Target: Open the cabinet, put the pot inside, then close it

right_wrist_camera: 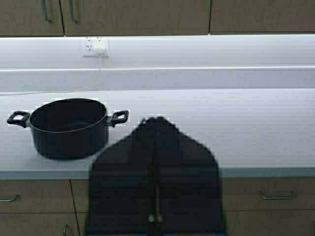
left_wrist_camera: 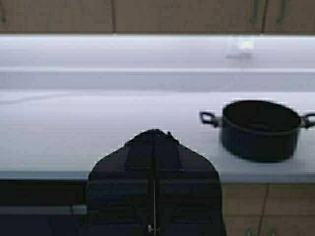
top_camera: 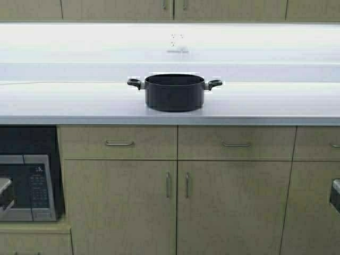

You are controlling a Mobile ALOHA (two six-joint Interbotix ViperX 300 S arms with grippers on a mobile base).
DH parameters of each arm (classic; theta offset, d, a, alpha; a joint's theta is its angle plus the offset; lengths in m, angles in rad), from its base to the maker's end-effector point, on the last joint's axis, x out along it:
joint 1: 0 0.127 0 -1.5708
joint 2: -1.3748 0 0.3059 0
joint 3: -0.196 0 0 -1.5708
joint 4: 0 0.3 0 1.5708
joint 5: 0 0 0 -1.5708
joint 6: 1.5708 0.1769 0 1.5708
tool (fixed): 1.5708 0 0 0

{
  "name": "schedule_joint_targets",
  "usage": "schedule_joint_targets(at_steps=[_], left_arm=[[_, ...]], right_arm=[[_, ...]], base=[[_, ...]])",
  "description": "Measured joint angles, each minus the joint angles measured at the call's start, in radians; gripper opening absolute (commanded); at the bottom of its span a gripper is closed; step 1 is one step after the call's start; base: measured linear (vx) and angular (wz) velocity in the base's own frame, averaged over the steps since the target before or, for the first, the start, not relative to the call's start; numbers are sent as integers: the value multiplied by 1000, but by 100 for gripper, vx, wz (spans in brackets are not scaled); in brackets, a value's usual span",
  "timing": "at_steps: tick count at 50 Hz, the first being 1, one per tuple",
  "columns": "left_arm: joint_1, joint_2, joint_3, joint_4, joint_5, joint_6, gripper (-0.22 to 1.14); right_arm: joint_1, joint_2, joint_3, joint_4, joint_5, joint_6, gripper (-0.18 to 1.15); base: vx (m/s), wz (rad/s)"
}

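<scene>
Tan base cupboards (top_camera: 119, 207) with drawers (top_camera: 119, 142) sit nearest us, a microwave (top_camera: 26, 186) to their left. Both our tools, left (left_wrist_camera: 154, 142) and right (right_wrist_camera: 156, 129), are pressed together, held short of the desk (top_camera: 69, 103). On it, near its front edge, the pot (top_camera: 174, 92) stands alone with bare surface either side. Behind, a wall outlet (right_wrist_camera: 94, 46) and the closed cabinet (top_camera: 172, 9).

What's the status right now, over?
Both hands shut, left hand and right hand held back from the counter. Pot on counter, untouched. Cabinet doors closed. Nothing in the way.
</scene>
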Motion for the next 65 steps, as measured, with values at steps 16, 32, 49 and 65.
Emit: schedule_joint_targets(at_steps=[16,32,49,65], left_arm=[[-31,25,31,6,-100,-31,108],[-46,83,26,9,-112,-31,100],[-46,97,34,9,-114,-41,100],[-48,103,38,9,-115,-43,100]], right_arm=[[28,11,17,-6,-28,8,106],[35,21,17,-6,-40,18,102],[80,109,18,-8,-41,25,102],[80,92,18,-8,-51,25,102]], base=[[2,2],[8,2],[10,-7],[16,0]])
